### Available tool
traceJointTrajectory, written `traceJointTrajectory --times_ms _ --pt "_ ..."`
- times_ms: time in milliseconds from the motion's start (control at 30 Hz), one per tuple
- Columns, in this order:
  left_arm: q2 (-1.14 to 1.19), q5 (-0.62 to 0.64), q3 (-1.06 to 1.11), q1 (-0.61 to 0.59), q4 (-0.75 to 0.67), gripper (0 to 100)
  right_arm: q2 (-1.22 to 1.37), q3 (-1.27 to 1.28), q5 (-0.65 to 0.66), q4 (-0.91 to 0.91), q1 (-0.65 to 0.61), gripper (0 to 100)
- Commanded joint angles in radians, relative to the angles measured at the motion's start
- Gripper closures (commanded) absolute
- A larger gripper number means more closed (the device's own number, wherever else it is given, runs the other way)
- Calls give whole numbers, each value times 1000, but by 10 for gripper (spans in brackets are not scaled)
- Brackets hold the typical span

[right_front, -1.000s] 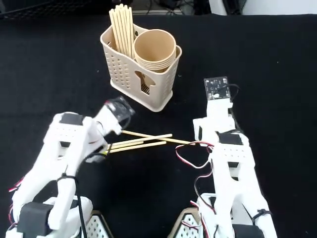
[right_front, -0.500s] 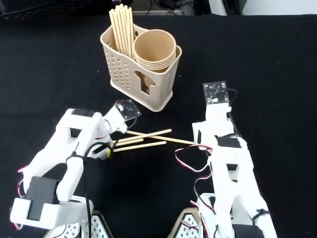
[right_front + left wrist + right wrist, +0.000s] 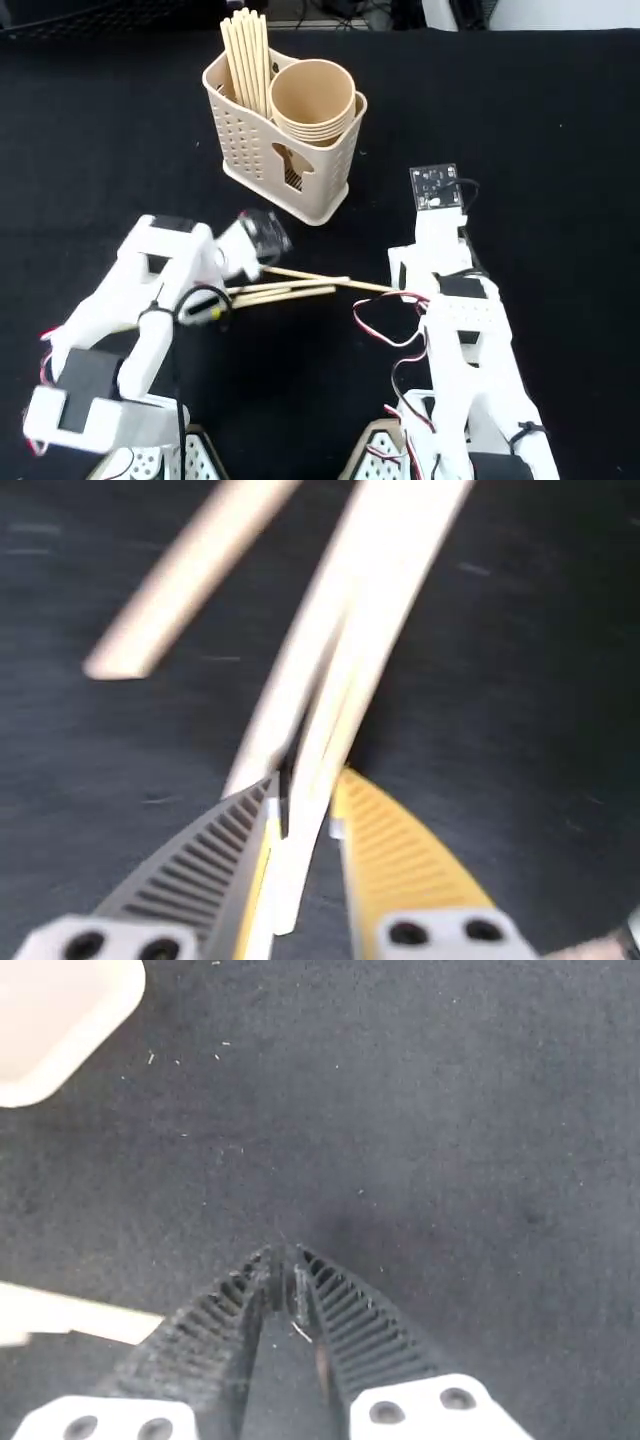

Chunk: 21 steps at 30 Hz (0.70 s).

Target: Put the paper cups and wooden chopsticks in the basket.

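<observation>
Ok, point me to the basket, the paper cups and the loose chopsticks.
basket (image 3: 252, 150), high view, perforated front wall.
paper cups (image 3: 312, 98), high view, inside wall of the top cup.
loose chopsticks (image 3: 350, 680), left wrist view, shafts just past the fingers.

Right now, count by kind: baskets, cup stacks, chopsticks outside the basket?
basket: 1
cup stack: 1
loose chopsticks: 3
Total: 5
</observation>
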Motion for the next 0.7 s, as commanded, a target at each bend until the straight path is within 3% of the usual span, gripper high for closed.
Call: traceJointTrajectory --times_ms 0,367,567,667 --pt "5 -35 16 19 58 933 -5 -5 8 -25 6 959" --pt "6 -41 33 18 54 834 -5 -5 8 -25 6 959" --pt "6 -41 38 21 57 840 -5 -5 8 -25 6 959" --pt "6 -43 61 41 57 914 -5 -5 8 -25 6 959"
